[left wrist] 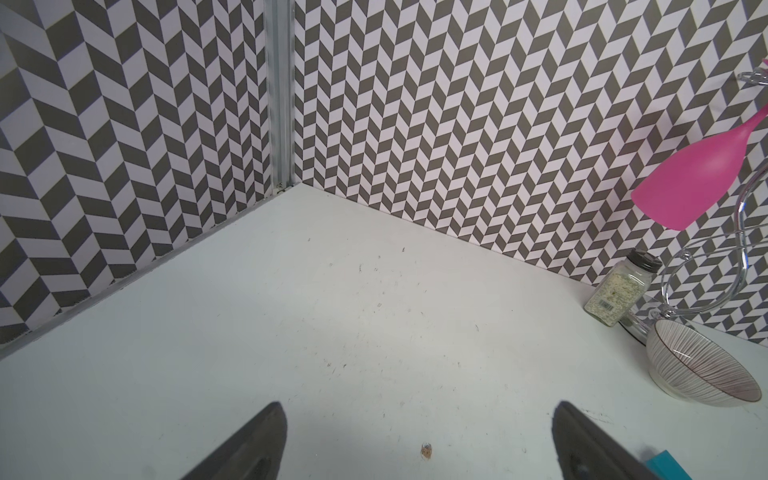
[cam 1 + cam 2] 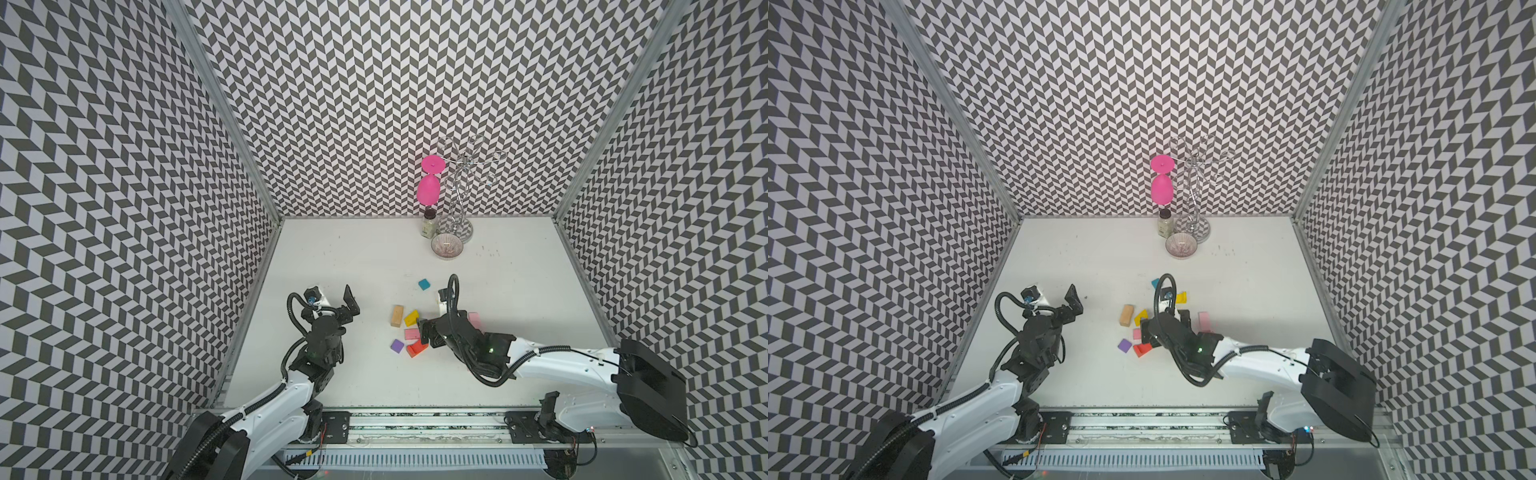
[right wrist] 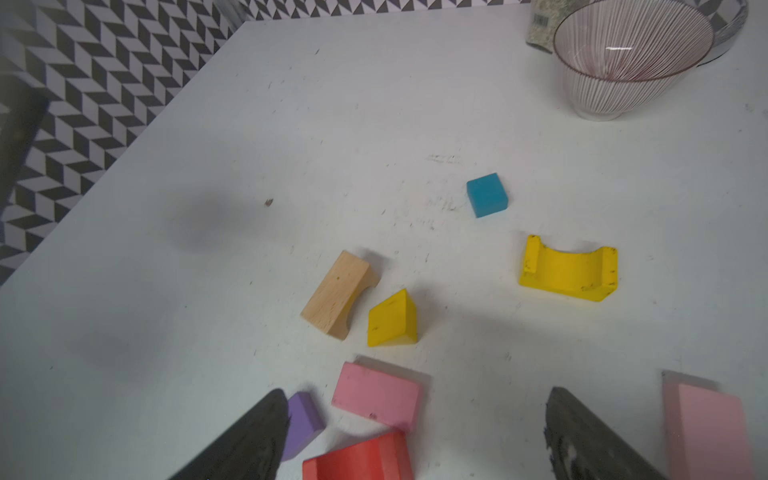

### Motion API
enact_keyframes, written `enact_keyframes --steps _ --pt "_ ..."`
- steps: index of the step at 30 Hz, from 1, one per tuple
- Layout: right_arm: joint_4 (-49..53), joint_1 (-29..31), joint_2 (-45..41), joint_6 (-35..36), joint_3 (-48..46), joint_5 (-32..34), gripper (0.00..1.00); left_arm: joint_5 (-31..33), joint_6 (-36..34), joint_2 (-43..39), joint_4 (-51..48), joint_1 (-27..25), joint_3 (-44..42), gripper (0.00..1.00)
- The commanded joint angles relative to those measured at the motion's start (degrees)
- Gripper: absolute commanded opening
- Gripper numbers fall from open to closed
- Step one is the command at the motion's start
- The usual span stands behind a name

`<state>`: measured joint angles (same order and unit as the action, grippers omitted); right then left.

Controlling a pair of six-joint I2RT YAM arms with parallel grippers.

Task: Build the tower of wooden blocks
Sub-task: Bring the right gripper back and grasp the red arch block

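Your right end effector [image 3: 415, 397] stands apart and empty beside the pink slab [image 3: 376, 395]. Your left end effector [image 1: 419, 409] stands apart, empty. The wood blocks [image 2: 397, 316] lie scattered singly on the desk [image 2: 365, 257].

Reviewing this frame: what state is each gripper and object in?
wood blocks: loose on the table, none stacked.
left gripper: open, empty.
right gripper: open, empty, above the wood blocks.
pink goblet: hanging upside down on the wire rack.
spice jar: upright, capped.
glass bowl: upright, empty.
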<state>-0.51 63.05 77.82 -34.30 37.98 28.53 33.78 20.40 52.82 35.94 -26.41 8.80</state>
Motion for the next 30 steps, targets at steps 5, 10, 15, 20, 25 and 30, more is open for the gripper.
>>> enact_keyframes --steps 5,10,15,20,25,30 --pt "-5.04 5.36 2.16 -4.50 -2.66 3.12 0.97 0.32 0.12 -0.25 0.83 0.35 0.35 1.00" --pt "-8.35 6.80 6.37 -1.96 -1.76 -0.04 0.99 0.40 0.26 -0.60 0.79 0.33 0.17 1.00" --pt "-8.38 7.18 12.87 -0.87 1.41 -2.32 0.99 0.28 0.25 -0.52 0.77 0.32 0.25 1.00" --pt "-6.66 7.18 16.69 -0.94 3.40 -1.70 1.00 0.15 0.16 -0.43 0.81 0.32 0.26 1.00" --pt "-6.13 7.18 17.53 -0.61 3.70 -1.03 0.99 0.05 0.19 -0.43 0.80 0.31 0.26 1.00" --pt "-5.40 7.18 18.59 -0.32 4.46 -0.35 0.93 -0.02 0.32 -0.43 0.76 0.33 0.26 1.00"
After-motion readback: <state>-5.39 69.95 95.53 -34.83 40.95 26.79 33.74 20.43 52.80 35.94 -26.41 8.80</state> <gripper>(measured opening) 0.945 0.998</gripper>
